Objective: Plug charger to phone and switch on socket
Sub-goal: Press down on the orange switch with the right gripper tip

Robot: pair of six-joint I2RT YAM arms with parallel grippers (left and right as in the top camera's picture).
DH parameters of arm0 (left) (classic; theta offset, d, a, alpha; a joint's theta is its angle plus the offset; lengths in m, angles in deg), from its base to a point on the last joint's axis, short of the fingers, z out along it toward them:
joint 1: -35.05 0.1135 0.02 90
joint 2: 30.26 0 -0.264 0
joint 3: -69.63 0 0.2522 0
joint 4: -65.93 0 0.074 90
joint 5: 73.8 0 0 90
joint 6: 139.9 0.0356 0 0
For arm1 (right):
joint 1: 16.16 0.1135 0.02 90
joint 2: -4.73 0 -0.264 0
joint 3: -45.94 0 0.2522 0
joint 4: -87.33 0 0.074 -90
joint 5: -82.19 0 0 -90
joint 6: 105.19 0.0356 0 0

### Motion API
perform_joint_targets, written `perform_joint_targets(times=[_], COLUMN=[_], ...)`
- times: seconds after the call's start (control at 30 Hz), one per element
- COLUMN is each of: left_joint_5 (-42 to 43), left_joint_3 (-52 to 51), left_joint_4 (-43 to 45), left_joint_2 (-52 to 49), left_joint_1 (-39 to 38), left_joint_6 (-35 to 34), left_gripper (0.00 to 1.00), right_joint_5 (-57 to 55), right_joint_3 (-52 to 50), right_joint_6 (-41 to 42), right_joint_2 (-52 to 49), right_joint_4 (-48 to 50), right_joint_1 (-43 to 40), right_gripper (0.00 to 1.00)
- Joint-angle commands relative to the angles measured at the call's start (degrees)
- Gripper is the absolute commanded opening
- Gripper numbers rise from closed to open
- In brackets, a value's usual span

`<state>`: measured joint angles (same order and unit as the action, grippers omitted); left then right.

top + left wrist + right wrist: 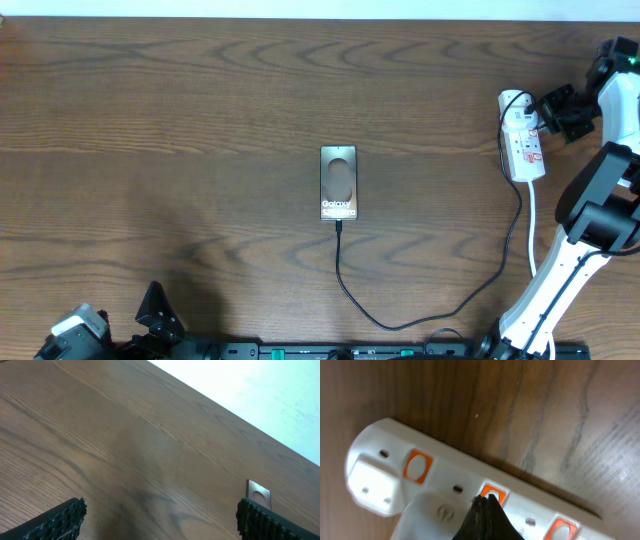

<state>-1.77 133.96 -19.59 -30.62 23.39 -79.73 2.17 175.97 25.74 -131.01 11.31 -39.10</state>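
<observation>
The phone (338, 183) lies flat at the table's centre, and its far corner shows in the left wrist view (258, 492). The charger's black cable (400, 324) meets the phone's near edge, loops across the table and rises to a white adapter (514, 101) (437, 515) on the socket (527, 142). My right gripper (545, 110) is shut, its joined tips (486, 501) resting on an orange switch (493, 493) of the socket (380, 440), next to the adapter. My left gripper (158, 308) (160, 522) stands wide open at the near left, over bare wood.
The socket's thick white cord (532, 225) runs toward the near edge beside the right arm's base (545, 290). Two other orange switches (417, 466) (561, 529) sit along the strip. A pale surface (260, 390) lies beyond the table's far edge.
</observation>
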Motion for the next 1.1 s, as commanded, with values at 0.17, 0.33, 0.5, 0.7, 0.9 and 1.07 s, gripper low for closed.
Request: perform_joint_targets(times=[0.17, 0.33, 0.5, 0.7, 0.9, 1.07], left_joint_5=[-0.7, -0.7, -0.7, -0.7, -0.7, -0.7], left_joint_3=[0.8, 0.8, 0.8, 0.8, 0.8, 0.8], left_joint_4=[0.0, 0.0, 0.0, 0.0, 0.0, 0.0], left_joint_2=[0.2, 0.2, 0.2, 0.2, 0.2, 0.2], left_joint_1=[0.2, 0.2, 0.2, 0.2, 0.2, 0.2], left_joint_6=[-0.1, -0.1, -0.1, -0.1, -0.1, -0.1], left_gripper=[0.98, 0.97, 0.97, 0.97, 0.97, 0.97], right_joint_5=[-2.7, -2.8, -2.8, -3.0, -3.0, -4.1], right_joint_3=[-8.4, -8.1, -6.0, -2.6, -0.4, -0.4], right_joint_6=[1.0, 1.0, 0.5, 0.1, 0.2, 0.4], right_joint_2=[-0.4, -0.3, -0.1, 0.2, 0.2, 0.2], right_joint_4=[5.5, 5.5, 3.2, -0.3, -1.4, -0.9], right_joint_1=[3.8, 5.0, 4.9, 4.9, 4.9, 4.7], right_gripper=[0.01, 0.01, 0.01, 0.01, 0.01, 0.01])
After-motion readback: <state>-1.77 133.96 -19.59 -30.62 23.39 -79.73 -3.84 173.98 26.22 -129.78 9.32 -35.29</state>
